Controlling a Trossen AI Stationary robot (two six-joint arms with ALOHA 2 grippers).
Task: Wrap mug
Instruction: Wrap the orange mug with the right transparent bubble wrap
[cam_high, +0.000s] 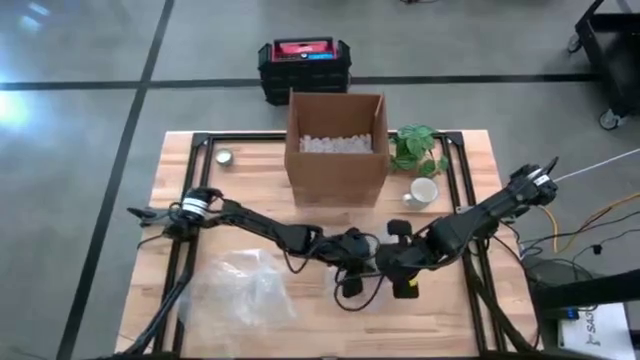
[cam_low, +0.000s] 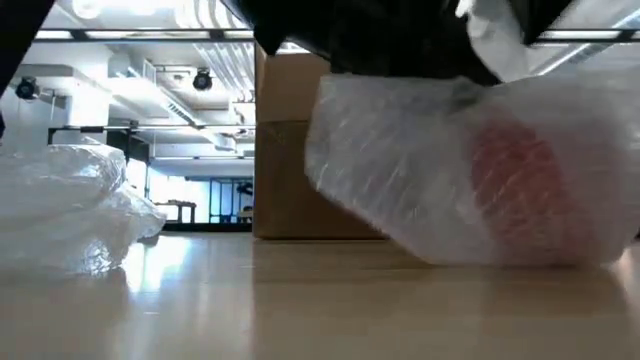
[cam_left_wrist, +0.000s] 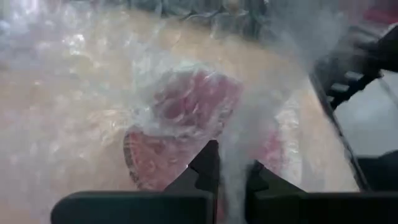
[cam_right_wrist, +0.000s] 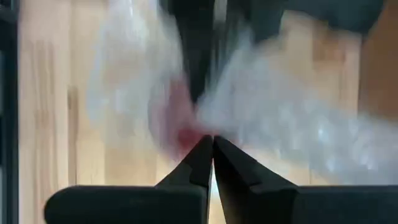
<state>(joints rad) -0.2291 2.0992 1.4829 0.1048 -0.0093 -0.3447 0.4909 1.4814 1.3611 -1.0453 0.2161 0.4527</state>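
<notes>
While both arms meet over the near middle of the wooden table (cam_high: 470, 170), the largest item on it, an open cardboard box (cam_high: 337, 160) with white packing fill inside, stands at the far centre. A loose heap of clear bubble wrap (cam_high: 240, 285) lies on the near left part of the table, well apart from the grippers; the low view shows the same heap at the left. A small green plant (cam_high: 418, 148) sits just right of the box, and a white mug (cam_high: 423, 192) stands just in front of the plant. A small round tin (cam_high: 224, 157) rests near the far left corner. A black and red case (cam_high: 304, 62) sits on the floor beyond the table.

The task's item, a red mug (cam_left_wrist: 186, 118), is enclosed in a sheet of bubble wrap (cam_low: 470, 170) and sits low at the table near the front centre, between the two grippers. Whether it touches the surface cannot be told.

The left gripper (cam_left_wrist: 229, 177) has its fingers drawn nearly together on a fold of the bubble wrap that runs between them. The right gripper (cam_right_wrist: 212, 155) has its fingertips pressed together; the wrap and the red form lie just beyond them, and whether any film is pinched there cannot be told.
</notes>
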